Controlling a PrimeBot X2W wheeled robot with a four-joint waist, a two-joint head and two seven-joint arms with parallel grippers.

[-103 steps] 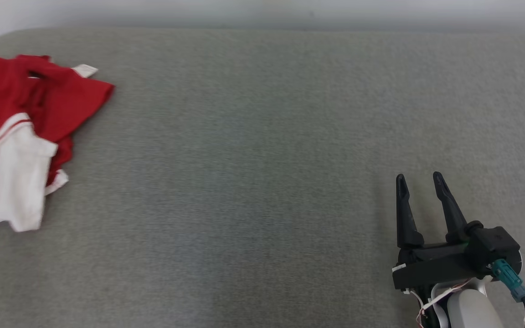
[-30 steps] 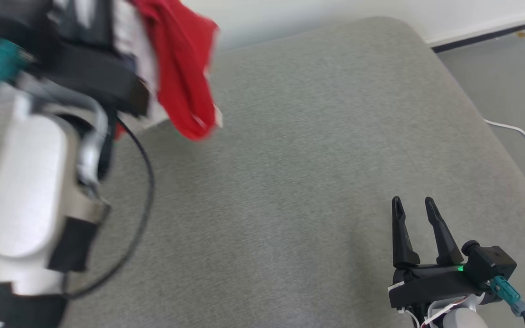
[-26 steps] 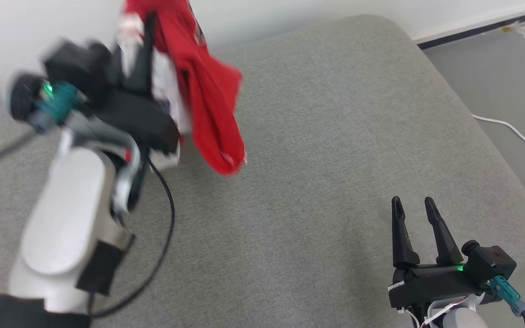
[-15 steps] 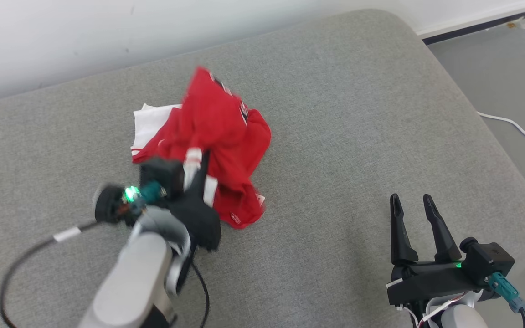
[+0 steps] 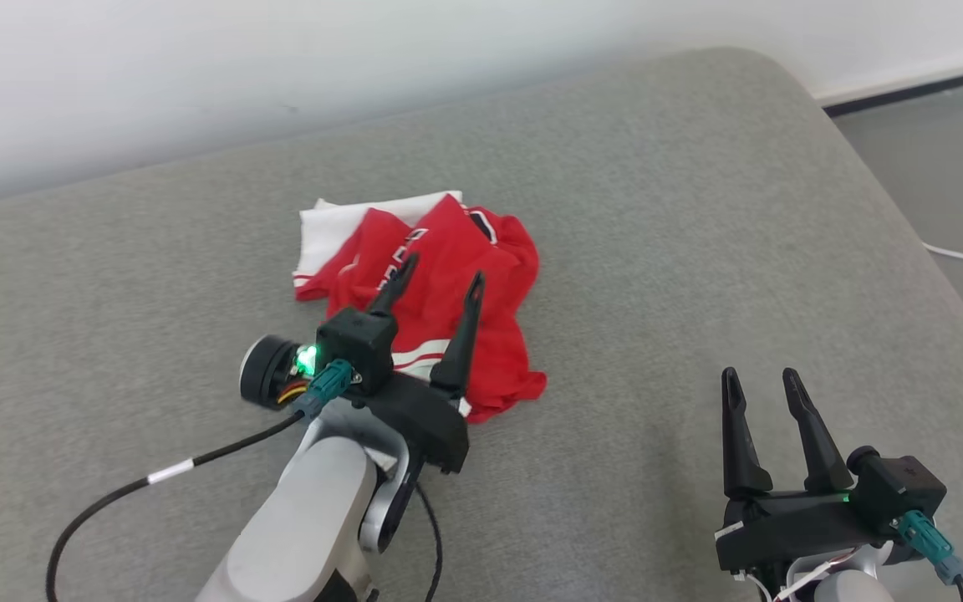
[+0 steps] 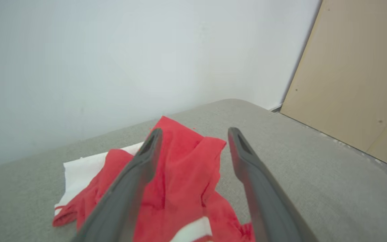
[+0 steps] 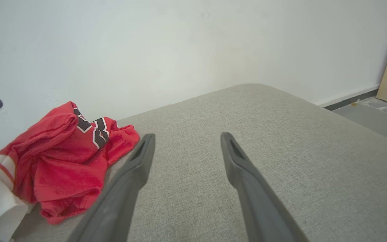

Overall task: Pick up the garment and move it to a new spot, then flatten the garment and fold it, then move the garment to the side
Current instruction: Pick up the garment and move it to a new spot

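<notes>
Nearest, at the near right, the right end effector (image 5: 760, 376) hangs low over bare grey cushion (image 5: 657, 209). Its two fingers are spread and have nothing between them, and they point toward the far edge, well apart from the cloth.

Left of it, the left arm's pale forearm (image 5: 306, 527) comes up from the near edge, its black cable (image 5: 114, 493) trailing to the left. Half a second ago the left end effector (image 5: 443, 267) was pinched on the cloth. Now its fingers stand wide apart and grip nothing, angled away and slightly upward above the near half of the heap. Whether a fingertip brushes the fabric I cannot tell.

Just beyond, the garment (image 5: 502, 251) has gone from hanging in the air a second ago to lying on the cushion near its middle. It is a crumpled red bundle with dark lettering, a white stripe at its near side and a white panel poking out at the far left.

In my judgement the relocation step is finished and flattening comes next. The heap is folded over itself, so both arms will likely have to find separate edges.

Farthest back, the cushion ends at a pale wall (image 5: 281, 50), with grey floor (image 5: 933, 167) at the right.
</notes>
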